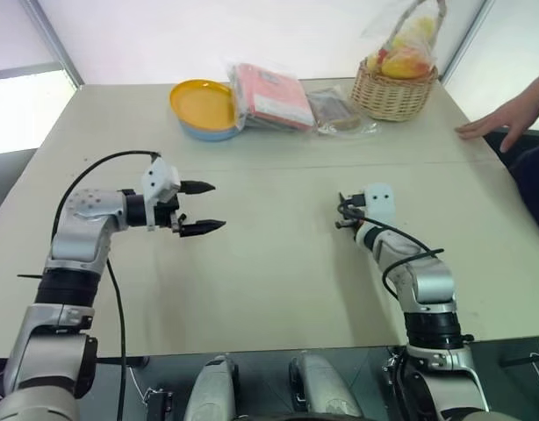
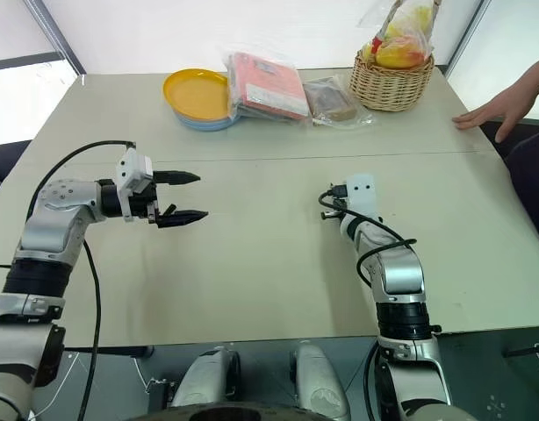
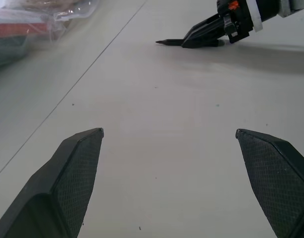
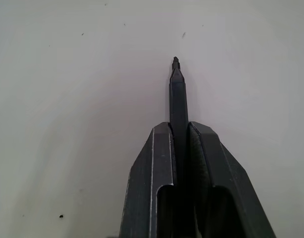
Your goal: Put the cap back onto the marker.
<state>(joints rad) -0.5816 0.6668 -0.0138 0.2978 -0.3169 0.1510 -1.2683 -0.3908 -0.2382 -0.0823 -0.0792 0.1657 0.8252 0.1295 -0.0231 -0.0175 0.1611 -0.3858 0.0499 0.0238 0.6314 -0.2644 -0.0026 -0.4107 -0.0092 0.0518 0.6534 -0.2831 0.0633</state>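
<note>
With the marker clamped between the fingers of the right pincer and the left pincer spread empty, capping could be misaligned should the thin marker pivot.

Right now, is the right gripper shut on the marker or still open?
Shut on it. The right gripper has both fingers pressed against the marker, whose pointed tip sticks out past them over the table.

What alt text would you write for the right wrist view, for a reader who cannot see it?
The right claw is shut on the marker, a thin dark stick that runs out past the two black fingers and ends in a bare pointed tip. Behind it lies the pale table, marked with a few small dark specks.
</note>
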